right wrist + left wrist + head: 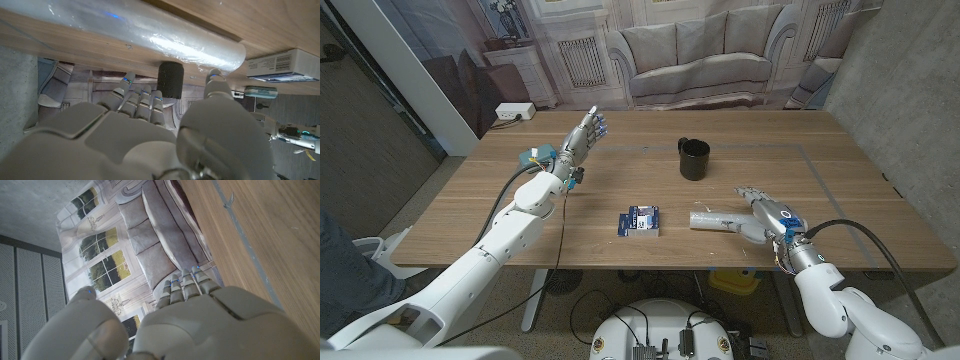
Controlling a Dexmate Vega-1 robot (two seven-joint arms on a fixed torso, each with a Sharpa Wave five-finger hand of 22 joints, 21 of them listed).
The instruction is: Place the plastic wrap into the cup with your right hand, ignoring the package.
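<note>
The plastic wrap (716, 219), a clear shiny roll, lies on the table near the front edge; in the right wrist view the plastic wrap (150, 30) stretches just past my fingertips. My right hand (765, 213) stands at the roll's right end with fingers extended and nothing gripped; the right hand (150, 135) shows its back and thumb close under the roll. The black cup (694, 159) stands upright farther back, and the cup (171, 80) shows beyond the roll. My left hand (582, 138) is raised over the table's left part, fingers stretched, empty.
A small white and blue package (641, 221) lies left of the roll; the package (282, 65) also shows at the roll's end. The wooden table (820, 170) has bare room around the cup. A sofa backdrop hangs behind the far edge.
</note>
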